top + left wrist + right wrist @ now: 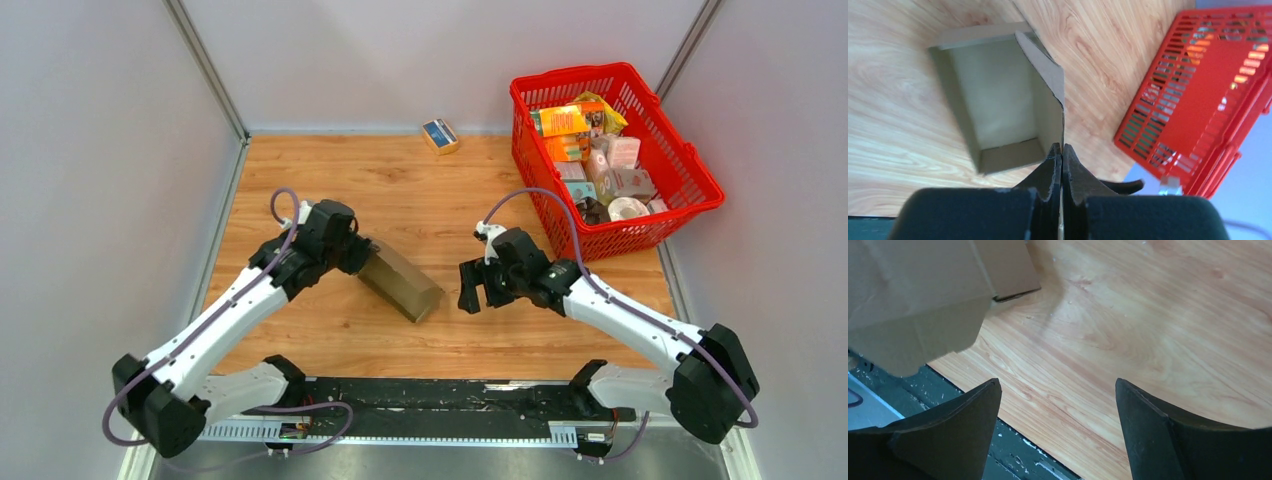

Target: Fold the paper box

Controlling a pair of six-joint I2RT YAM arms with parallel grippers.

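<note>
Wooden tabletop (400, 190) stretching under me, my left gripper (1062, 148) pinching shut on a wall of the paper box (400, 282), my right gripper (478, 290) hanging wide open just beside it, holding nothing

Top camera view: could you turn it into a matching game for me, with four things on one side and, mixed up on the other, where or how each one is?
Things:
1. paper box
2. red basket
3. small blue-and-tan box
4. right end effector

Places and states:
A. open, holding nothing
B. far right of the table, holding colourful packages
C. alone at the far edge of the table
D. pinched on one wall by the shut left end effector

Pairs: 1-D, 2-B, 3-C, 4-A.
</note>
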